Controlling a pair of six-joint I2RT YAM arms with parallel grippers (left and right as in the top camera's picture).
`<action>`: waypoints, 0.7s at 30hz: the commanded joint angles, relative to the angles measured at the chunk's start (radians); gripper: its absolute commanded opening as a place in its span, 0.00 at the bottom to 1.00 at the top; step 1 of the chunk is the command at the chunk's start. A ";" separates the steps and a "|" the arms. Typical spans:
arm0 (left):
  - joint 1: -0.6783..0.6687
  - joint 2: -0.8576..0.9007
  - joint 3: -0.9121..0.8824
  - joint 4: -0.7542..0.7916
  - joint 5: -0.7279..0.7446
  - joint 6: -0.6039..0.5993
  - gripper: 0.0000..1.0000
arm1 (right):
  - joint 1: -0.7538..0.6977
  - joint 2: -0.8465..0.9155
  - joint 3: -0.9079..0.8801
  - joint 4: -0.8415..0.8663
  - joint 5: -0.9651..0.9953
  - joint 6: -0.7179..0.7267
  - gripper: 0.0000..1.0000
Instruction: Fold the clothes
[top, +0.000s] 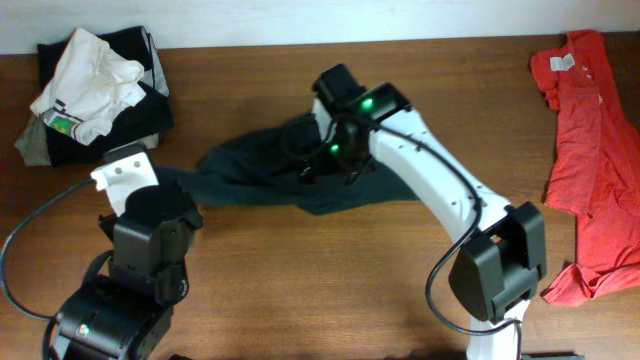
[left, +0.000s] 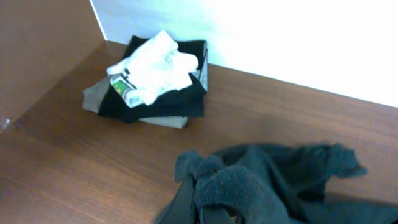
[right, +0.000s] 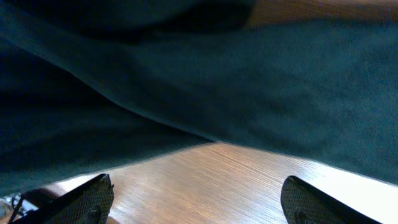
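Clearly your dark, crumpled cloth T-shirt (top: 290, 170) lies unfolded at the middle of the brown wooden table (top: 300, 280), bunched and twisted, no lettering showing; your left gripper (left: 200, 210) is clamped on its bunched left end; your right gripper (right: 198, 190) hangs low over the shirt, jaws spread wide, gripping nothing; the plain red-orange T-shirt (top: 590, 150) sprawls unfolded at the right edge; a stack of folded garments (top: 95, 100) sits far left; most of the folding, I judge, remains.
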 joint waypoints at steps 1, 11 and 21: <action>0.006 -0.020 0.078 0.018 -0.054 0.048 0.00 | 0.062 0.002 -0.004 0.023 -0.032 -0.072 0.90; 0.006 0.003 0.100 0.063 -0.277 0.088 0.00 | 0.253 0.002 -0.004 0.073 0.019 -0.457 0.94; 0.006 0.008 0.222 0.075 -0.164 0.141 0.00 | 0.332 0.004 -0.006 0.212 0.068 -0.451 0.50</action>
